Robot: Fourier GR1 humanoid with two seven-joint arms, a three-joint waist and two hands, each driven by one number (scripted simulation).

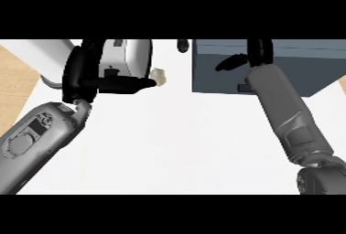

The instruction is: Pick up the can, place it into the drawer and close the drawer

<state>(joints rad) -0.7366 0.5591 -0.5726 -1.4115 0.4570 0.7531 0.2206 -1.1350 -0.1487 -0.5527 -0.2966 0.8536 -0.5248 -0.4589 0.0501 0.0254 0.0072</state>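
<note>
The left hand [86,75] is in front of a white appliance [130,55], left of the drawer [216,78].

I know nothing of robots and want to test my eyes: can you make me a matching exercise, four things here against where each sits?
Things:
1 left hand
2 right hand
3 small cream object
4 blue-grey box

Places:
A upper right of the counter
B over the box's left part
C just right of the left hand
D upper left, in front of a white appliance

Pairs: 1-D, 2-B, 3-C, 4-A.
</note>
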